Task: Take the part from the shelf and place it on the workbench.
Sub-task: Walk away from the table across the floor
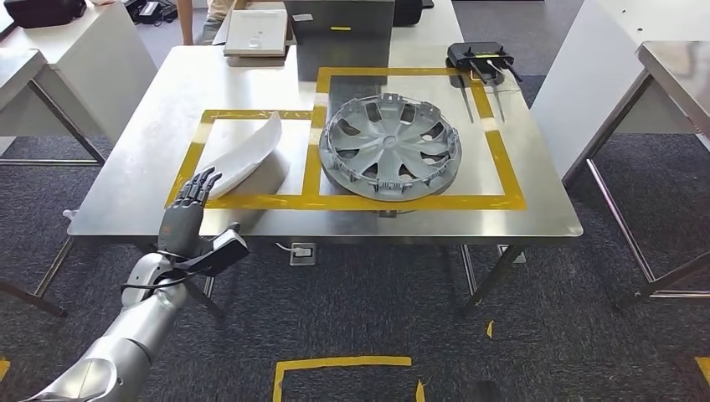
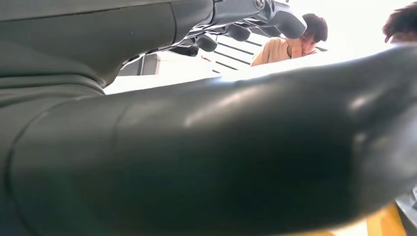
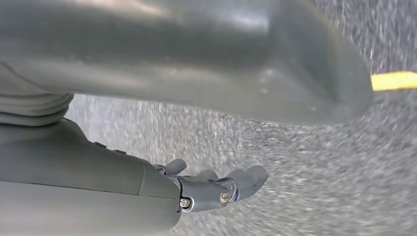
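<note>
Lying diagonally in left taped square, white part (image 1: 245,157); left hand (image 1: 189,219) empty beside

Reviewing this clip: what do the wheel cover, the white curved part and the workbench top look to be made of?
Wheel cover: likely moulded plastic with silver-grey paint, judging by thin spokes and a matte sheen.
White curved part: probably painted plastic or sheet panel, smooth and glossy; hard to tell which.
Workbench: brushed metal, probably stainless steel, showing soft reflections.
</note>
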Robot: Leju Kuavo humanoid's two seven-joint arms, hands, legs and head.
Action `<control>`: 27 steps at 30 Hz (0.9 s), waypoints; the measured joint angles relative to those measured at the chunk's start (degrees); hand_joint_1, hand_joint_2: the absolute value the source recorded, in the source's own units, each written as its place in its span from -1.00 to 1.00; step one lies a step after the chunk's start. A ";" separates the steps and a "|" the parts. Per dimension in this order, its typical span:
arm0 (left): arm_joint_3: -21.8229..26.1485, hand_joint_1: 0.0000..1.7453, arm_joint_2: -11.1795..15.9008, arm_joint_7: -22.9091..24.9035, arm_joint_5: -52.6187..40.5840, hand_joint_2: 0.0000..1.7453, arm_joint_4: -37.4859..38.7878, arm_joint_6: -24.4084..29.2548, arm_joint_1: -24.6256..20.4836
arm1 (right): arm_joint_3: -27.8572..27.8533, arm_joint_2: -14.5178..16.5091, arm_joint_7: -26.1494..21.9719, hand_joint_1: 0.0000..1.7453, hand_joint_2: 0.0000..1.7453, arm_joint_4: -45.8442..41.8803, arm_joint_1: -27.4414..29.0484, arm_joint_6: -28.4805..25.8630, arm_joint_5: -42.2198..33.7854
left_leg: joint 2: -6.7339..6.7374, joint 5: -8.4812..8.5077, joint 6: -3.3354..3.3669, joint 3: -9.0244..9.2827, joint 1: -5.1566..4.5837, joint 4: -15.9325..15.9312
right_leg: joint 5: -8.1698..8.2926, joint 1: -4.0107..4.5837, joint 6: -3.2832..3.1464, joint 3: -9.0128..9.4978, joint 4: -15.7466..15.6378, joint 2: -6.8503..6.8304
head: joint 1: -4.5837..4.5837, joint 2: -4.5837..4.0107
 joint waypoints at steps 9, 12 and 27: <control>-0.78 -1.00 1.04 -0.91 -0.02 -1.00 0.69 -0.24 0.41 | -1.22 -1.15 -0.91 -1.00 -1.00 0.00 -0.04 -0.50 0.60 | -0.10 -10.32 -2.23 -3.78 0.31 13.88 | 4.40 0.26 -3.09 -4.50 -1.11 -0.54 | -0.16 0.00; -1.17 -1.00 1.01 -0.77 -0.39 -1.00 0.92 -0.62 0.37 | -1.23 -1.14 -1.66 -1.00 -1.00 0.00 -0.06 -1.22 0.65 | -0.10 -7.63 -1.55 0.93 0.17 11.68 | 6.31 0.53 -2.94 -6.88 -1.05 -0.68 | -0.17 0.00; -1.67 -1.00 0.79 -0.23 0.10 -1.00 1.05 -0.80 -0.87 | -2.83 -1.10 -2.79 -1.00 -1.00 0.00 -0.16 -1.72 -1.20 | 1.53 -1.24 1.59 2.22 -0.15 -1.50 | 0.90 0.07 0.85 -8.34 11.18 -0.82 | -0.27 0.00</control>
